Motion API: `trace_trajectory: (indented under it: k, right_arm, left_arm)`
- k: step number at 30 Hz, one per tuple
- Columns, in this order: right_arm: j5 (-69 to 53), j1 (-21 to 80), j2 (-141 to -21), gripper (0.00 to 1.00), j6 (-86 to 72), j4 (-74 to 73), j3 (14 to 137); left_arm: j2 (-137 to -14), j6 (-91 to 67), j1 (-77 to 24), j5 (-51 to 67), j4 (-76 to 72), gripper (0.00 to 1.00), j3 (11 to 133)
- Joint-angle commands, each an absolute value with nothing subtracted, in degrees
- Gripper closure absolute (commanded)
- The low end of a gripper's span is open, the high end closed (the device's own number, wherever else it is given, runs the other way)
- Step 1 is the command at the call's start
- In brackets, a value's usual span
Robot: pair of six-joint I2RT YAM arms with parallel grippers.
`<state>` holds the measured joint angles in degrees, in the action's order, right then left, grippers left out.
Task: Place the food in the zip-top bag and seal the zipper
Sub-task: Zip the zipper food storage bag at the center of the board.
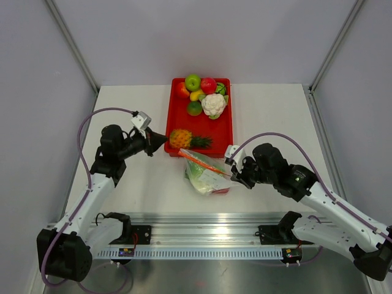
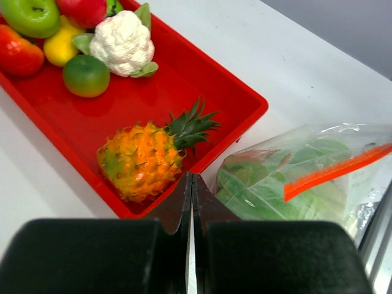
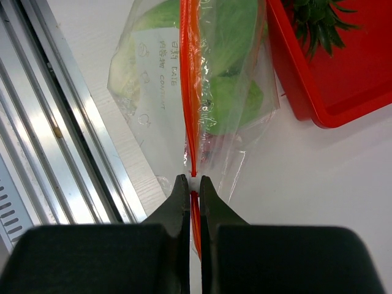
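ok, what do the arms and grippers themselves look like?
Left arm and right arm: white lower links, black joint housings, mauve cable looped base to wrist. Left gripper and right gripper: black, two fingers tapering to wedge tips, white camera block behind.

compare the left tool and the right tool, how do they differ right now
The left tool is shut on nothing; the right tool is shut on the zipper, whose orange-red strip runs between its fingers. The left tool points at the pineapple by the near rim of the red tray; the right tool sits at one end of the zip-top bag. Shared: both are black and closed.
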<state>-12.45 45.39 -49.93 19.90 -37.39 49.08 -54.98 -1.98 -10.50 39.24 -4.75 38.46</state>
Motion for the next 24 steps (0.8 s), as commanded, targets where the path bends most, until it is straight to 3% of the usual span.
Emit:
trace_trajectory:
  k: [1, 3, 4, 5, 7, 9, 24]
  right_arm:
    - [-11.2, 44.9, -49.9, 1.00, 19.6, -37.5, 50.1]
    - [-11.1, 44.9, -50.7, 1.00, 19.9, -37.2, 50.6]
    - [-11.1, 44.9, -51.0, 1.00, 20.1, -36.9, 51.1]
    - [-11.1, 44.9, -51.2, 1.00, 20.3, -36.8, 51.4]
    - [-11.8, 44.9, -51.8, 1.00, 20.6, -36.4, 52.4]
    - [-12.3, 44.9, -52.2, 1.00, 20.8, -35.7, 53.3]
    - [-13.3, 43.5, -52.8, 1.00, 21.5, -33.0, 58.4]
  left_arm:
    - [-55.8, -0.4, -11.5, 47.2, -4.1, 1.00, 42.8]
    - [-56.2, 3.2, -13.1, 47.3, -0.1, 0.92, 45.4]
    - [-56.3, 4.7, -14.1, 46.4, 2.8, 0.82, 46.4]
    - [-56.5, 8.4, -16.8, 45.2, 7.9, 0.57, 47.9]
    - [-56.6, 12.4, -20.5, 39.3, 12.4, 0.37, 51.0]
    - [-56.0, 17.5, -27.0, 34.1, 16.7, 0.24, 52.6]
    - [-57.4, 27.0, -39.9, 27.3, 15.1, 0.23, 52.4]
